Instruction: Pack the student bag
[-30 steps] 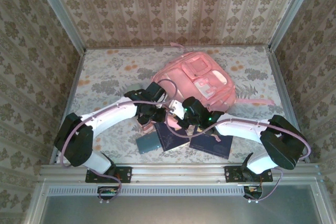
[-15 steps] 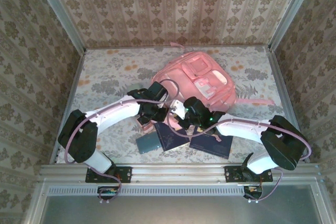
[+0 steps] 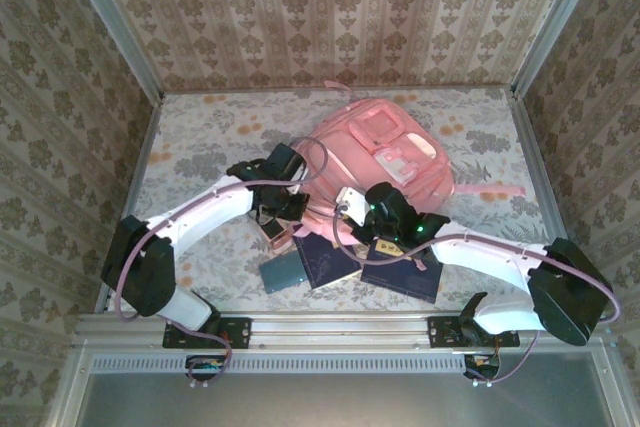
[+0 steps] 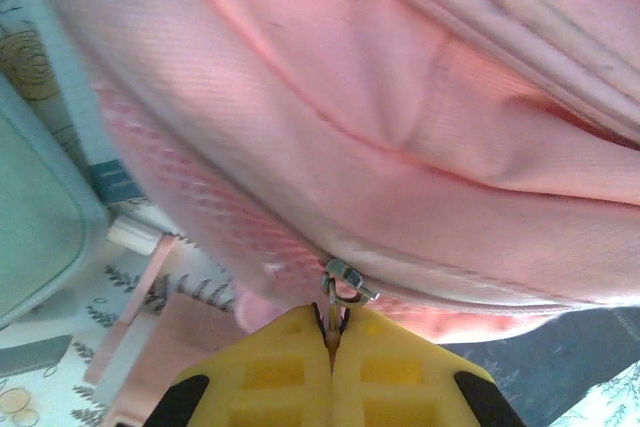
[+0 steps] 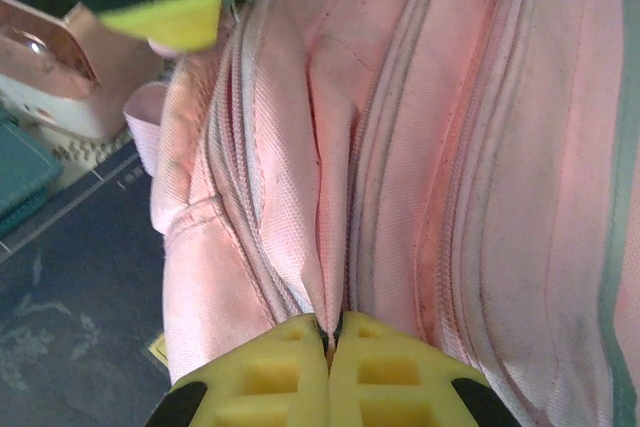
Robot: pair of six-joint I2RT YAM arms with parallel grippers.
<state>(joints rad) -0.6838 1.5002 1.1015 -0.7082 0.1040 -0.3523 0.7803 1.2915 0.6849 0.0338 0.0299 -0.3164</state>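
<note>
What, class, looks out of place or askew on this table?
Nothing is spilled or damaged. The student bag is bunched at its near edge, where the left gripper pinches its zipper pull and the right gripper pinches a fabric fold. A dark blue notebook lies skewed beside it.

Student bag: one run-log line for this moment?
left gripper: shut on zipper pull | right gripper: shut on student bag fabric | dark blue books: outside bag

A lab test cell: beige damask-papered wall panels (image 3: 330,7) in grey aluminium frame rails (image 3: 340,329) enclose a floral-covered table (image 3: 200,137).
</note>
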